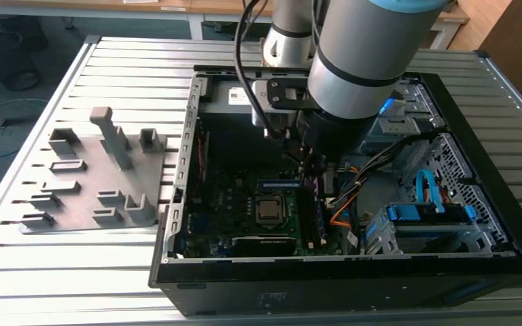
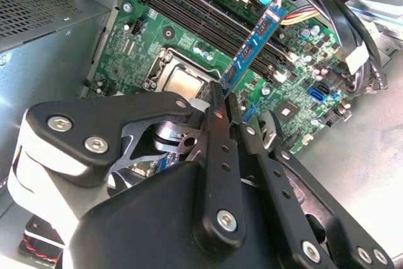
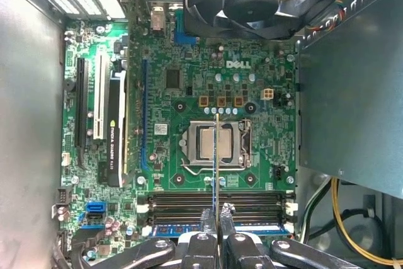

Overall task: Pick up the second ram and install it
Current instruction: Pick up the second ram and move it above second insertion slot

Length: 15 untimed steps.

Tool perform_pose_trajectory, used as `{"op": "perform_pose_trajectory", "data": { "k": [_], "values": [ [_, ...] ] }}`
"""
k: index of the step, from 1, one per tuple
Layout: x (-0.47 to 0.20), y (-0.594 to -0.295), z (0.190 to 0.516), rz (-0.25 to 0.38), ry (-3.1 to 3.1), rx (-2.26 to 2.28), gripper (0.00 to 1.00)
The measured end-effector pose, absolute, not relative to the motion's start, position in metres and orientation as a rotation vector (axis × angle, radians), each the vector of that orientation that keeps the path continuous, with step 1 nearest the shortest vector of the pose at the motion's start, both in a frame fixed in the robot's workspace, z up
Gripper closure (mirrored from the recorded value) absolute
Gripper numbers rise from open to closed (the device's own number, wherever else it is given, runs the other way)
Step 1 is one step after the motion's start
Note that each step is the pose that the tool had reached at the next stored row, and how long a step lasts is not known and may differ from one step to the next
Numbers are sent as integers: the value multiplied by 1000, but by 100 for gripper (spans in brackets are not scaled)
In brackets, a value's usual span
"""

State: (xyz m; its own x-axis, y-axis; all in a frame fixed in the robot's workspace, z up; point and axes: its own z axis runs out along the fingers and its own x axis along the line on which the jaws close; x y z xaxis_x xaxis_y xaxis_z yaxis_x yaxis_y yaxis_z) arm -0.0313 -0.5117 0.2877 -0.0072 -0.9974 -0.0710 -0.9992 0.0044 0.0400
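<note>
On the exterior view's left, a grey holder (image 1: 98, 180) is sitting on the ribbed table (image 1: 25, 285). Just right of it, the open computer case (image 1: 175, 224) is lying flat, and the robot arm (image 1: 361, 61) is reaching down into it. In the second wrist view, the gripper (image 2: 225, 99) is pinching the second ram (image 2: 252, 45) tight near its middle. The stick is pointing over the green board (image 2: 145, 48), toward the long memory slots (image 2: 189, 17). I cannot tell if it is touching them.

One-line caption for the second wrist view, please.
Tool grips the ram over the motherboard.
</note>
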Motion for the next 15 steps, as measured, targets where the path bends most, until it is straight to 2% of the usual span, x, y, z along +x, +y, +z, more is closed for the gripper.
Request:
{"op": "perform_pose_trajectory", "data": {
  "k": [15],
  "values": [
    [-34, -512, 282, 122, 2211, -2198, 86]
  ]
}}
